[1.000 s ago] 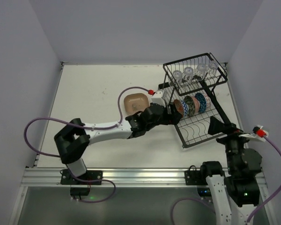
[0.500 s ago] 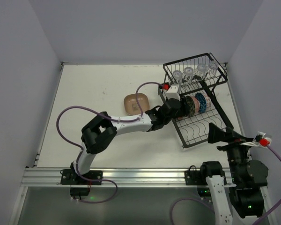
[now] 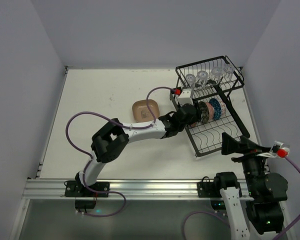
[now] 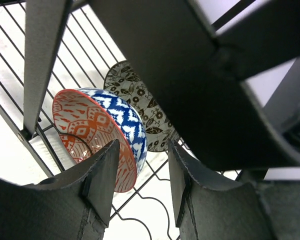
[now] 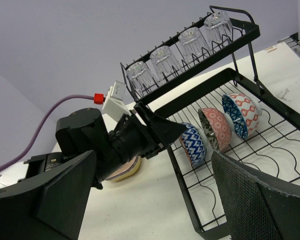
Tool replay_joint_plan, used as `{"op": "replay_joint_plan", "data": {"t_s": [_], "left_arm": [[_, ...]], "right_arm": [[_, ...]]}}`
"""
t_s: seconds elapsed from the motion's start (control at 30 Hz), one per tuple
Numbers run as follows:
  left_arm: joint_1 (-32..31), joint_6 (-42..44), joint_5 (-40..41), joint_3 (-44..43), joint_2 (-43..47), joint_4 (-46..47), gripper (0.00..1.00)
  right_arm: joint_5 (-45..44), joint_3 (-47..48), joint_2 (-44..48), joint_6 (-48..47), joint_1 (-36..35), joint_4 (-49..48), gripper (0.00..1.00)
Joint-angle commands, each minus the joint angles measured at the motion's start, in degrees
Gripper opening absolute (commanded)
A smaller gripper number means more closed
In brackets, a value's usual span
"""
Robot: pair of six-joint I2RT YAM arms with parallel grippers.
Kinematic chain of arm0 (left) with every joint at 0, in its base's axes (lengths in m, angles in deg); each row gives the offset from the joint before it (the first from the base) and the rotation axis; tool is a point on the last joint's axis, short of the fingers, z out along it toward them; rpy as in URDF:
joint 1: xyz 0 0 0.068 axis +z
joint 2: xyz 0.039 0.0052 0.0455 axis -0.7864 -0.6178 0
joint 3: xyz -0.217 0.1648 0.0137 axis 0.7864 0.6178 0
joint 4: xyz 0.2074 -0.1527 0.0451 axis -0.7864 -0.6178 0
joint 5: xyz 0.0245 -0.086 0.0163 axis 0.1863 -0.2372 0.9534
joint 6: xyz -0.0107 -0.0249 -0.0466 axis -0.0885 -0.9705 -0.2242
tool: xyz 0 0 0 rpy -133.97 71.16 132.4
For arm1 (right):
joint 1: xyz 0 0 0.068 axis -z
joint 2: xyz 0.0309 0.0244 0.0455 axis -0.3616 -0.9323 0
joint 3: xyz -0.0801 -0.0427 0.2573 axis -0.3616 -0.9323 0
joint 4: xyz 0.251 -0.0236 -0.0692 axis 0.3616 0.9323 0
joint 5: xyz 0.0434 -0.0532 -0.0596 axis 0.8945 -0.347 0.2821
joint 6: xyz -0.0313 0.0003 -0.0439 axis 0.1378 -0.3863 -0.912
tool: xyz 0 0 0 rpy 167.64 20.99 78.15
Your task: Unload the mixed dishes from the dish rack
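The black wire dish rack (image 3: 216, 146) stands at the right. Several clear glass cups (image 3: 201, 77) sit upside down in its upper basket. Three patterned bowls stand on edge in the lower tray, the leftmost blue outside and orange inside (image 4: 97, 132) (image 5: 192, 142). My left gripper (image 4: 142, 167) (image 3: 194, 114) reaches into the tray. Its jaws stand partly apart, the blue bowl's rim beside the left finger (image 4: 102, 175) with bare gap to the other. My right gripper (image 5: 150, 200) (image 3: 233, 143) hovers open at the rack's near side, holding nothing.
A tan plate (image 3: 144, 110) lies on the white table left of the rack, on top of other plates (image 5: 127, 167). Behind the blue bowl stand a pink-red bowl (image 5: 215, 127) and a teal-and-orange bowl (image 5: 240, 115). The left arm's purple cable (image 3: 157, 92) loops over the table.
My left arm has reached right into the rack's lower tray and its jaws have narrowed round the blue bowl's rim. My right gripper has shifted slightly and stays open.
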State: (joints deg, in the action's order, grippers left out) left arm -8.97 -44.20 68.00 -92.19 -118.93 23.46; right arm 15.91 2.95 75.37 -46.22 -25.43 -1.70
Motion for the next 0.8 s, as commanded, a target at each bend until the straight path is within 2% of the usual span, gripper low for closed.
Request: {"op": "replay_joint_plan", "data": {"t_s": [0.0, 0.23, 0.43, 0.57, 0.77], "left_arm": [[0.61, -1.77, 1.95, 1.35, 0.27, -1.37, 0.48], [0.52, -4.49, 0.63, 1.08, -2.46, 0.47, 0.45], [-0.18, -6.34, 2.82, 3.1, -1.85, 1.98, 0.42], [-1.67, -6.69, 6.69, 4.95, -1.14, 2.23, 0.42], [-1.67, -6.08, 5.47, 6.09, -1.75, 6.71, 0.44]], "right_arm": [[0.77, -0.05, 0.79, -0.93, -0.34, -1.28, 0.99], [1.64, 0.12, 0.62, -0.93, -0.34, -0.93, 0.99], [1.82, -0.23, 0.62, -0.41, -0.43, -1.37, 0.99], [1.82, -0.4, 0.62, -0.4, -0.52, -1.37, 0.99], [3.14, 0.04, 0.71, -0.49, -0.6, -0.93, 0.99]]}}
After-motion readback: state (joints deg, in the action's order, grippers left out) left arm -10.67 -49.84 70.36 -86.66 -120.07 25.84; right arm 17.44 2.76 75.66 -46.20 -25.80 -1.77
